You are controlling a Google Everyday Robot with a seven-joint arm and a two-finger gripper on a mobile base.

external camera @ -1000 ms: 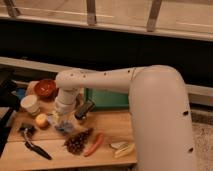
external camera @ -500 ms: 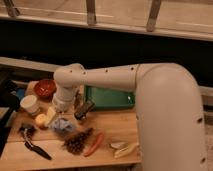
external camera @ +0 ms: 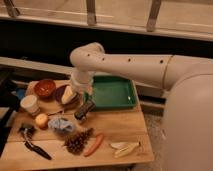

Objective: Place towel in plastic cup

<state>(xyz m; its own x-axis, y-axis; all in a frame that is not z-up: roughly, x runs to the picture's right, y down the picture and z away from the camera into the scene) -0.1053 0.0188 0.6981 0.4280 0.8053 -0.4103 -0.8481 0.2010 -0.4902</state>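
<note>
Your hand [external camera: 81, 94] hangs high over the middle of the bench [external camera: 115, 131], just near the green tray's left corner. It looks white, and you cannot tell if it is apart or together. Nothing can be seen held in it. The big white arm [external camera: 125, 64] comes in from the right and bends down to it.

There is one towel [external camera: 61, 125]. It lies on the bench just left of your hand and a bit nearer, apart from it. It is pale blue-grey, soft and all crumpled in a small heap.

There is one plastic cup [external camera: 20, 93]. It is only a small light-blue bit at the far left edge, and part of it is hidden. It is well apart from the towel.

Between them stand one white cup [external camera: 30, 104] and one round orange fruit [external camera: 41, 120]. The fruit is just beside the towel on its left.

There are two bowls: one red-brown bowl [external camera: 45, 88] at the far left, and one dark purple bowl [external camera: 59, 94] right of it with your hand's pale yellow finger in front of it.

One green tray [external camera: 114, 93] sits at the far side.

Near you lie one pine cone [external camera: 77, 141], one carrot [external camera: 94, 145], one pale peel [external camera: 125, 148] and one black tool [external camera: 37, 150].
</note>
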